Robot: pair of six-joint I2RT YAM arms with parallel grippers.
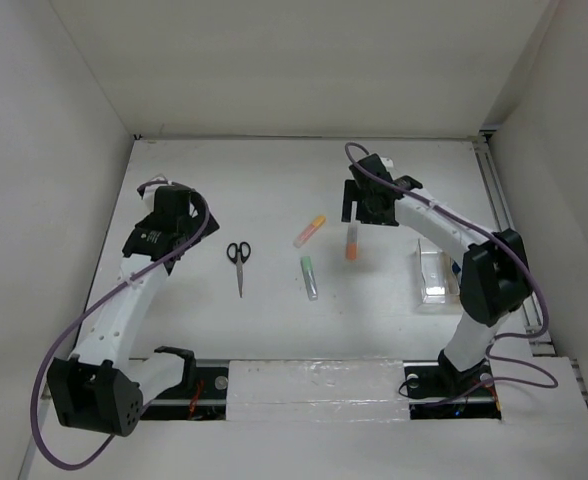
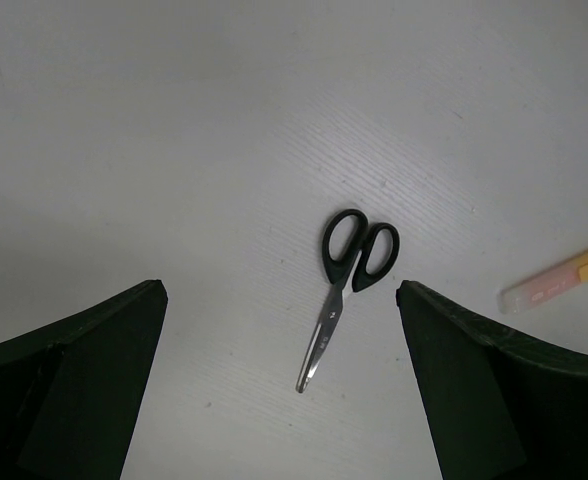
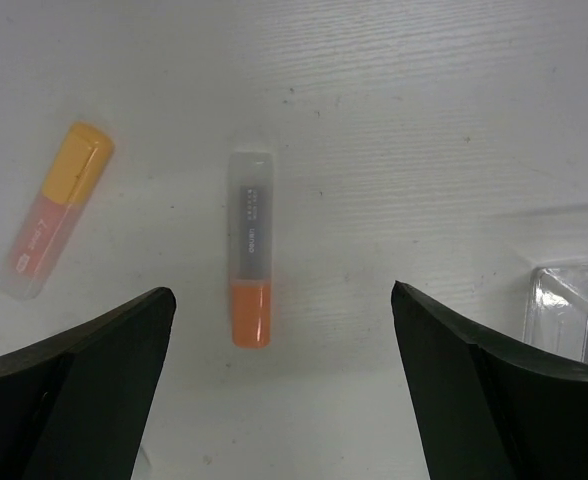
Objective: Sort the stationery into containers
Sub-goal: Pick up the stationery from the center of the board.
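I have the left pincer (image 2: pixel 281 295) spread, scissors (image 2: pixel 348 278) at mid-frame; the right pincer (image 3: pixel 284 295) spread, orange marker (image 3: pixel 250 262) central, pink-orange marker (image 3: pixel 54 215) upper left

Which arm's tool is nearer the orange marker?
Right. The right tool hovers just over the orange marker; the left tool is far off, near the scissors.

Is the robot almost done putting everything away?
Not yet. Nothing looks sorted: the scissors, orange marker, pink-orange marker and green marker all lie on the table, and the clear box looks empty. The right end effector hovers open over the orange marker, the left end effector open over the scissors. Everything is left.
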